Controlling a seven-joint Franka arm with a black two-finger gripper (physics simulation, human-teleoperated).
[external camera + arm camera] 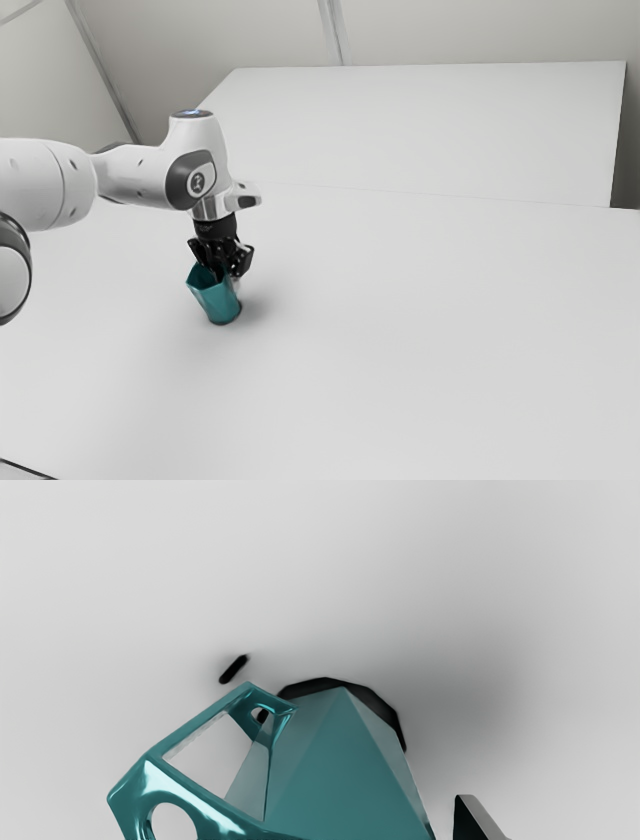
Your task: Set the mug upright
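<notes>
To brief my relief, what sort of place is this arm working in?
Probably a simulated robotics lab: a white jointed robot arm reaches over a broad, plain white table, with a teal mug at its black gripper.

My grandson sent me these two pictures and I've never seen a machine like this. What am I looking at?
The white machine is a jointed robot arm, ending in a black two-finger gripper, which works like a hand. The exterior view is taken from the arm's side. The wrist view comes from a camera on the arm's hand, looking at what the gripper is near.

On the pale table is a teal mug. It seems to lean, its mouth toward the exterior view's left. The gripper is right down at it, its fingers closed on the rim, holding the mug tilted. So the mug is clamped.
</notes>
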